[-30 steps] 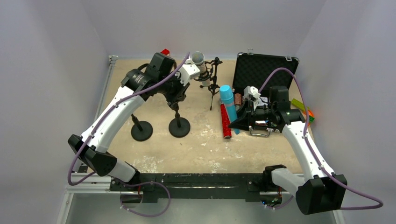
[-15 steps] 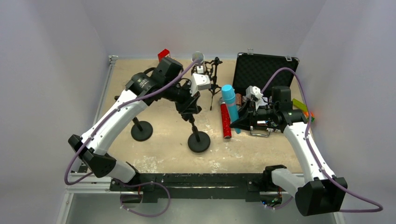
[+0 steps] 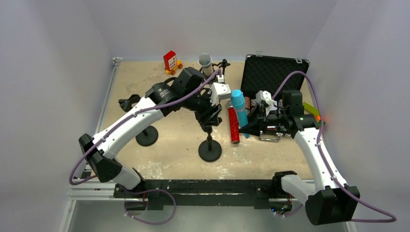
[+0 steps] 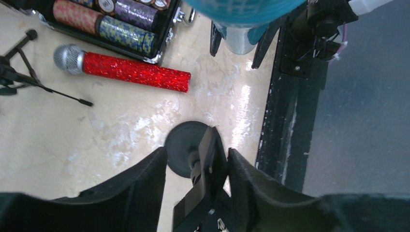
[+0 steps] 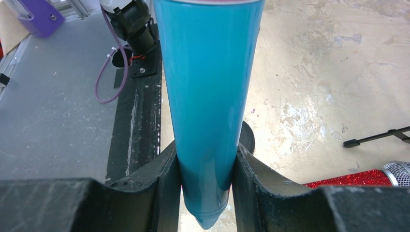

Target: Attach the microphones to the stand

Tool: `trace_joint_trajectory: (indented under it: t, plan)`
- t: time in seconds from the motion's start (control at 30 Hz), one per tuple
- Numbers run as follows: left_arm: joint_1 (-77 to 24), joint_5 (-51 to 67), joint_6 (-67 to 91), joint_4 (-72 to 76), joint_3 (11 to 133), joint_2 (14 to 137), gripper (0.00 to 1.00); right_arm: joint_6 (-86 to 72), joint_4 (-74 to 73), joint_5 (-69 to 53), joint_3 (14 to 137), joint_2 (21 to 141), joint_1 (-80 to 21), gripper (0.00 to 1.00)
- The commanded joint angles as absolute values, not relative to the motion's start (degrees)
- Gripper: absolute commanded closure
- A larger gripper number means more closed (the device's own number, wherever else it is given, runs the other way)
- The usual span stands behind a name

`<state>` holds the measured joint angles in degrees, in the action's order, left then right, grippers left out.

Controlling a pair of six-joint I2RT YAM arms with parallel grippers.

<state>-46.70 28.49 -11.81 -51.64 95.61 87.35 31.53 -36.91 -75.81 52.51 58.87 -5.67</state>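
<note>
**Obs. 1:** Left claw?
**Obs. 2:** The left gripper [image 4: 197, 155] straddled the clip of the stand [image 3: 210, 151], jaws partly apart with a gap on one side.
**Obs. 1:** Right?
**Obs. 2:** The right gripper [image 5: 207, 162] was clamped on the light blue microphone [image 5: 208, 96], at 2 o'clock from the middle of the table [image 3: 145, 87]. The red microphone [image 4: 130, 70] lay flat at its 9 o'clock, and the silver microphone [image 3: 205, 60] was at 12.

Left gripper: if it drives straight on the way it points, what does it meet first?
The stand's clip, sitting between the left gripper's fingers, almost at once; beyond it, the stand's round base. How deep the clip lies is hard to judge.
</note>
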Motion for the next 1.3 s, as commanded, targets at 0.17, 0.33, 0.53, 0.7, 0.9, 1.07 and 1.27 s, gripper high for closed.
trace_joint_trajectory:
  t: [0.17, 0.33, 0.53, 0.7, 0.9, 1.07, 1.27]
  plan:
    - [-45.5, 33.6, -5.8, -41.1, 89.2, 76.2, 0.19, 44.8, -45.5, -80.4, 54.8, 58.8, -5.5, 1.00]
    - [-43.3, 36.7, -7.0, -34.3, 81.4, 68.0, 0.16, 52.3, -49.7, -80.0, 56.3, 59.7, -6.1, 1.00]
    - [-42.0, 38.2, -7.0, -20.4, 58.6, 55.5, 0.04, 69.3, -63.9, -77.4, 64.6, 64.5, -8.0, 1.00]
    - [-41.9, 35.3, 1.0, 3.4, 40.0, 47.7, 0.01, 69.4, -62.6, -75.3, 67.6, 66.9, -11.0, 1.00]
    - [-41.9, 30.4, 1.9, 15.4, 34.1, 47.8, 0.01, 58.5, -52.7, -69.0, 67.2, 66.2, -15.0, 1.00]
    - [-42.0, 31.6, 2.9, 23.0, 33.1, 51.1, 0.01, 53.8, -47.7, -69.0, 64.2, 65.5, -16.7, 1.00]
    - [-42.0, 34.6, 3.6, 34.5, 31.5, 55.5, 0.01, 49.4, -42.4, -68.8, 62.4, 65.9, -18.1, 1.00]
